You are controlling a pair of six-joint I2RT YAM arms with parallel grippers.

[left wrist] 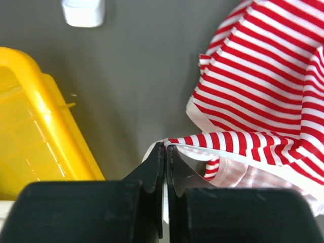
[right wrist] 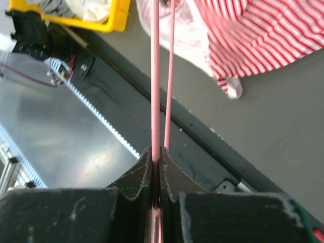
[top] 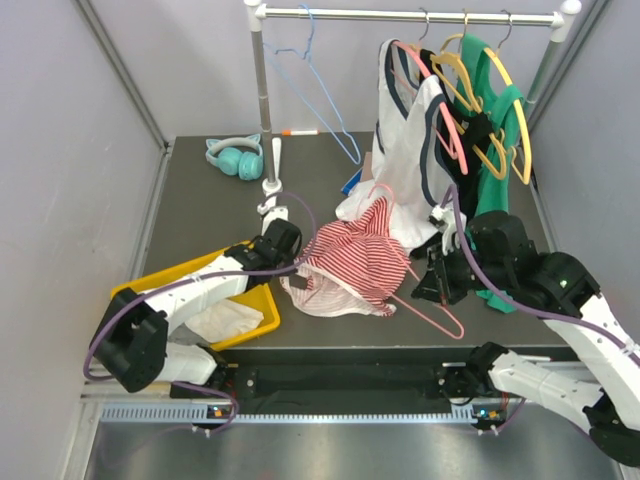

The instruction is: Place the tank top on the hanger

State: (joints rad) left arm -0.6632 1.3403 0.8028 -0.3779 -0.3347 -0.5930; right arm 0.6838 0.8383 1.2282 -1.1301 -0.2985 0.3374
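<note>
The red-and-white striped tank top [top: 355, 260] lies bunched in the middle of the table. It is draped over the thin salmon-pink hanger [top: 457, 334], whose lower corner pokes out to the right of the top. My left gripper [top: 293, 266] is shut on the top's white-edged left hem, and the left wrist view shows the jaws [left wrist: 165, 147] closed on the tank top [left wrist: 263, 76]. My right gripper [top: 428, 283] is shut on the hanger's wire. The right wrist view shows the gripper [right wrist: 156, 151] closed on the hanger [right wrist: 155, 76], with the tank top [right wrist: 253, 35] beyond it.
A yellow bin [top: 262, 300] with white cloth stands at the front left. A rack [top: 400, 14] at the back holds a light blue hanger [top: 320, 80], a white top with navy trim [top: 415, 150] and a green garment [top: 500, 120]. Teal headphones [top: 236, 156] lie at the back left.
</note>
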